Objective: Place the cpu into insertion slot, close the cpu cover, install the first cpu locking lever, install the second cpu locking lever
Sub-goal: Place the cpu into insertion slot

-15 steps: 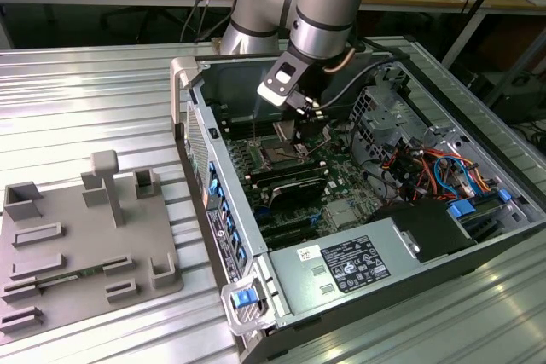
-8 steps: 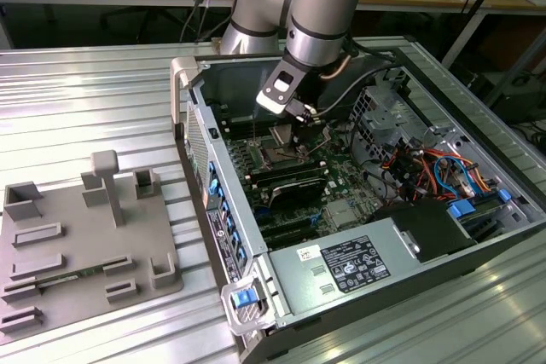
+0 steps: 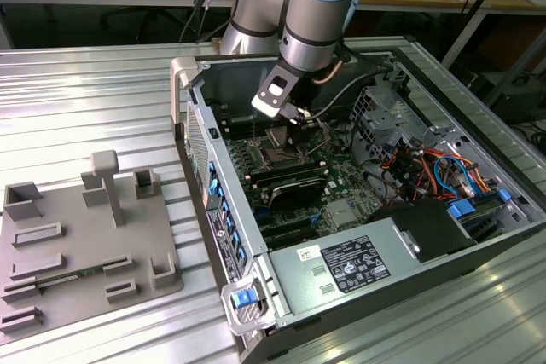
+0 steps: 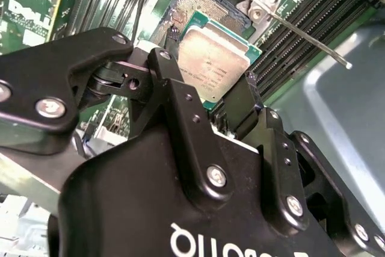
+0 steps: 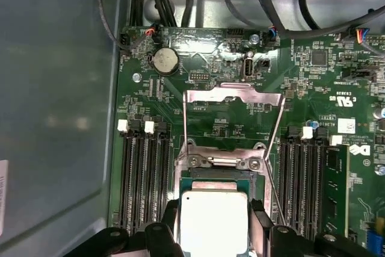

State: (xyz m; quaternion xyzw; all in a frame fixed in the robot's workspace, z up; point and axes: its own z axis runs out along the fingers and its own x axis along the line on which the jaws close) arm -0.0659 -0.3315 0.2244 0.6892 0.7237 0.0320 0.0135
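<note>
My gripper is clamped on the cpu, one black finger on each of two opposite edges, metal top facing the wrist cameras. The insertion slot lies straight beneath the chip. In the second wrist view a strip of its dark pin field shows past the chip's far edge, so I judge the chip sits near the slot and slightly short of centre. I cannot tell whether it touches the pins.

In the first wrist view the chip's edges look parallel to the socket rim. The cpu cover stands swung up on its hinge beyond the slot, leaving the opening clear. A thin locking lever juts up free just beside the slot, near one finger. The memory slots flank the socket on both sides. The exterior view shows the arm reaching down into the open computer case.
</note>
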